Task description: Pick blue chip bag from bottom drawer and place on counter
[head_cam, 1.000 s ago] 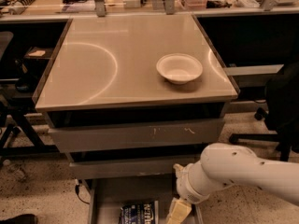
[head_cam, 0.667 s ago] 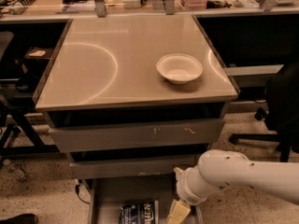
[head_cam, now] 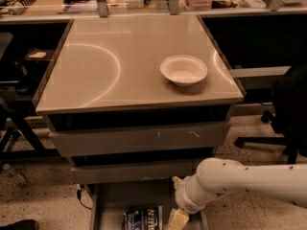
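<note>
So the tabletop [head_cam: 120, 61] is that glossy beige square with the faint arc marks. The only thing on it is a white bowl [head_cam: 183, 69], sitting upright toward the right edge, a bit closer to the front right corner than the back one.

Below the front edge there are two grey scratched drawer fronts [head_cam: 139, 139], both shut. Under those the bottom drawer [head_cam: 129, 195] is pulled out toward the camera, so you can see its flat grey floor. The blue chip bag [head_cam: 141, 220] is lying flat in it near the bottom of the shot, white lettering facing up, partly cut off by the frame. It's roughly under the middle of the front edge.

The white arm [head_cam: 240, 178] comes in low from the right, way below the front right corner. The gripper [head_cam: 177, 219] hangs down into the drawer just to the right of the bag. It's really close, but I can't say if it's touching. Only a yellowish bit of it shows before the frame cuts it off, but it's spread wide open.

Past the back edge there's a long cluttered bench [head_cam: 57, 1] with metal posts.
</note>
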Robot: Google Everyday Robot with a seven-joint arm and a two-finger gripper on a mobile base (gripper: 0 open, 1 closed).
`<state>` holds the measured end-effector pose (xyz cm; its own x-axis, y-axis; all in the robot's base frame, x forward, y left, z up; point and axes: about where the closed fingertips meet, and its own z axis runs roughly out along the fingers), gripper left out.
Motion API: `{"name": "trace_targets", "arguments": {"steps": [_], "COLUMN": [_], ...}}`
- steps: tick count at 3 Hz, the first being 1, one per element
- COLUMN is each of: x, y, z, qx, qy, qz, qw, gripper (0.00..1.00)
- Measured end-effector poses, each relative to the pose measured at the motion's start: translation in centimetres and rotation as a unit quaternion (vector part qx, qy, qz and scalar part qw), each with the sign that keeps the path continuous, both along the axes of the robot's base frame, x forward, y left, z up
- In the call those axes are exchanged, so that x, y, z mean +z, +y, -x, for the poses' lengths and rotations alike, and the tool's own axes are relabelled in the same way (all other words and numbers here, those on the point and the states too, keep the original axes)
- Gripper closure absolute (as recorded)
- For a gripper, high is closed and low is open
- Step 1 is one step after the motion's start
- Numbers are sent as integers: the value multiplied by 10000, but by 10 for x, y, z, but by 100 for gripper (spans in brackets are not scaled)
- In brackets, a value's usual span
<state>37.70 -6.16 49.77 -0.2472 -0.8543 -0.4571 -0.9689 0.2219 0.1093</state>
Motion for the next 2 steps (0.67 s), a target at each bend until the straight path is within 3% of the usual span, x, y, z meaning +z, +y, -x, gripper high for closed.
{"name": "trace_targets", "arguments": {"steps": [1,2], "x": [-49,-104], "y": [22,46], "z": [-3,4], "qx": [122,182], "qy": [166,507], "qz": [-291,-556], "qw": [9994,9970], "gripper": [0,0]}}
